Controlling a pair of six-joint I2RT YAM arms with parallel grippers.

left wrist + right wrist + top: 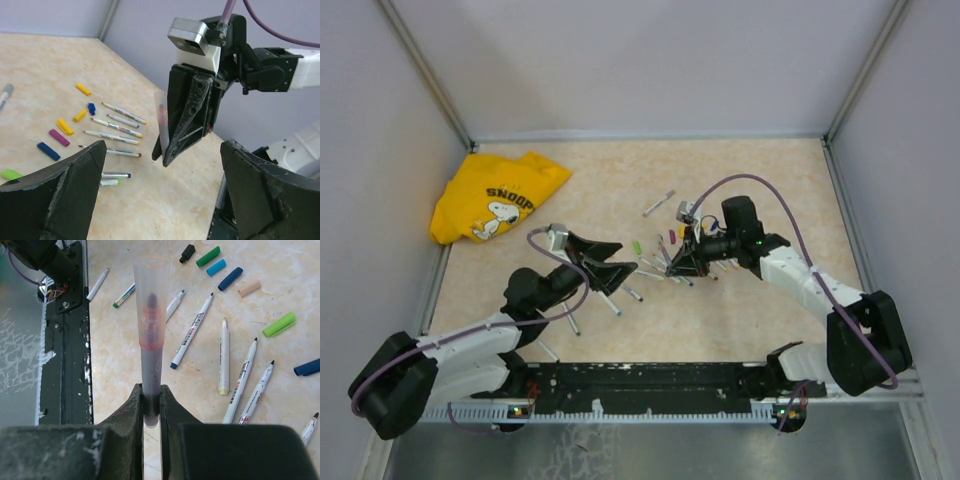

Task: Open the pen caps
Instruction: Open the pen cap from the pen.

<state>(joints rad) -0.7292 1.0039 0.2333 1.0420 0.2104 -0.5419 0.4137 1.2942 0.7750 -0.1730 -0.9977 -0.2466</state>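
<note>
Uncapping in hand: right fingers (127, 412) clamp pen (151, 367); left fingers (65, 185) wide. Next likely needs them closing on its clear cap (151, 295).

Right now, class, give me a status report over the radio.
Left gripper open. Right gripper shut on a pen. Loose pens, caps scattered on table beneath.

Beige marbled table (760, 180): yellow Snoopy shirt (492, 200) at 10 o'clock, pens (651, 272) and loose pen caps (637, 247) scattered mid-table toward 3.
</note>
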